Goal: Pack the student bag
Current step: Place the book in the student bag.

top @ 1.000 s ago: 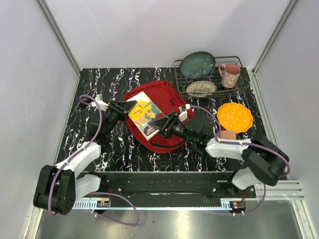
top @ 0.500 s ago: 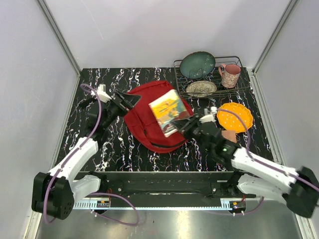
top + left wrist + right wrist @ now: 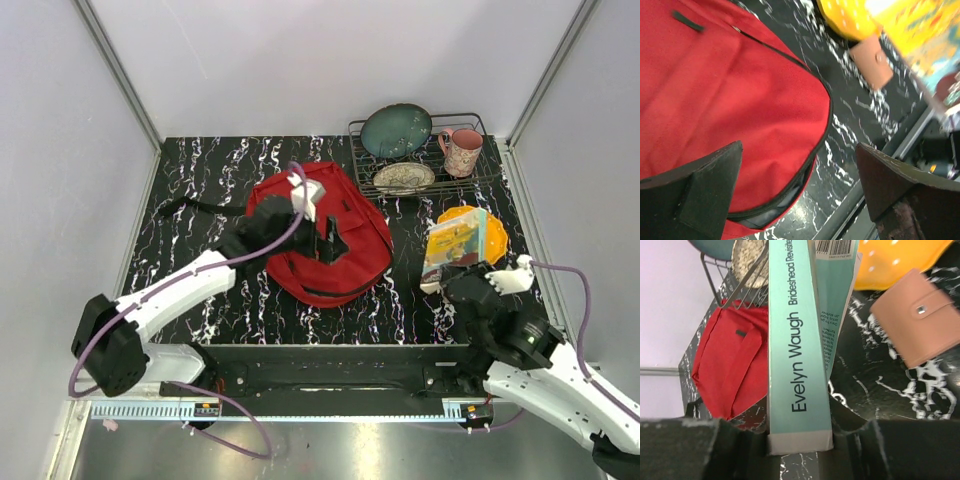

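The student bag [image 3: 300, 262], a red backpack, lies flat mid-table. My left gripper [image 3: 330, 240] hovers over its middle, open and empty. In the left wrist view red fabric [image 3: 730, 100] fills the frame between the spread fingers of the left gripper [image 3: 799, 165], and the zip gapes slightly along the near edge [image 3: 775, 212], showing grey lining. My right gripper [image 3: 447, 285] is shut on a teal-spined paperback book [image 3: 455, 245], held upright to the right of the bag. The spine [image 3: 792, 350] stands clamped in the right gripper [image 3: 800, 435].
A yellow plate [image 3: 492, 228] lies behind the book and a pink wallet [image 3: 915, 317] beside it on the table. A wire rack [image 3: 470, 180] at the back right holds a teal bowl [image 3: 396, 130], a patterned dish [image 3: 404, 178] and a pink mug [image 3: 461, 151].
The right gripper lifted the book off the bag and carried it right, in front of the yellow plate. The left gripper opened and swung from the bag's left side over its middle.
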`<state>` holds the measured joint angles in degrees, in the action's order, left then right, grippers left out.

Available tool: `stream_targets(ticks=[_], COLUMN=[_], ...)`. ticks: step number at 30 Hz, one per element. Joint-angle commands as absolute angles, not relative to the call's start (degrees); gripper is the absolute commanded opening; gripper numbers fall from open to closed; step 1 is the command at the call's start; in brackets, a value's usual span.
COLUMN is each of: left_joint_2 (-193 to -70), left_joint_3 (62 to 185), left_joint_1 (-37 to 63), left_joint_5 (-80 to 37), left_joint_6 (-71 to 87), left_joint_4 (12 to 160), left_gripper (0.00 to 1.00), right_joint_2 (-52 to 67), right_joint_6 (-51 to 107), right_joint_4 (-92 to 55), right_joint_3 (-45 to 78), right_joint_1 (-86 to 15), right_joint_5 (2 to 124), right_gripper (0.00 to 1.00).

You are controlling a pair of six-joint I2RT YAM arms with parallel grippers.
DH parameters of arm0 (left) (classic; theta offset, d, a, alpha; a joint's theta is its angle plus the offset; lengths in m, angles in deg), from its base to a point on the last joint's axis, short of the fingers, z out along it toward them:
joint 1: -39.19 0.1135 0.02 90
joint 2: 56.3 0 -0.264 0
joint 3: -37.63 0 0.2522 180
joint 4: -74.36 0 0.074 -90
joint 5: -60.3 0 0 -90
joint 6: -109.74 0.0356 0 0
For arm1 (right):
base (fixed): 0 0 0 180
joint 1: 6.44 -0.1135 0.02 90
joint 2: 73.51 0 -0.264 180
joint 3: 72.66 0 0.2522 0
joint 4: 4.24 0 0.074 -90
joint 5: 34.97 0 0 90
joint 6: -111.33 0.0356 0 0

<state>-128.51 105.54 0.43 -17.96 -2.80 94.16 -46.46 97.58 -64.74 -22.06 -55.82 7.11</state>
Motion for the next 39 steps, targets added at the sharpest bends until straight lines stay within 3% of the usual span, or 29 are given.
stream_targets(ticks=[1,10,21,32,39], left_joint_2=[-133.5,-144.1,-153.9,-162.3,-163.4], left_joint_3=[110.5,116.8,124.1,130.2,130.1], left_joint_1=[-4.0,-10.6,-16.5,-17.1,-17.1], left_joint_5=[-19.7,-17.5,-20.3,-27.9,-29.5], left_joint_6=[5.0,7.4,11.3,9.3,9.5], left_joint_4=[98.0,98.0,101.5,106.5,106.9], left_gripper=[0.99,0.99,0.98,0.85,0.7], right_joint_2=[-50.9,-60.8,-63.0,-64.7,-65.0], right_joint_6=[99.7,100.4,103.3,105.3,106.4], right_joint_4=[-74.8,-77.8,-80.3,-80.5,-80.8], right_joint_3=[-13.8,-14.1,-15.3,-17.0,-17.6], right_joint_1=[-55.7,-55.7,-55.7,-55.7,-55.7], right_joint_5=[-5.4,-4.2,-1.1,0.5,1.0], right_gripper=[0.0,0.0,0.0,0.0,0.0])
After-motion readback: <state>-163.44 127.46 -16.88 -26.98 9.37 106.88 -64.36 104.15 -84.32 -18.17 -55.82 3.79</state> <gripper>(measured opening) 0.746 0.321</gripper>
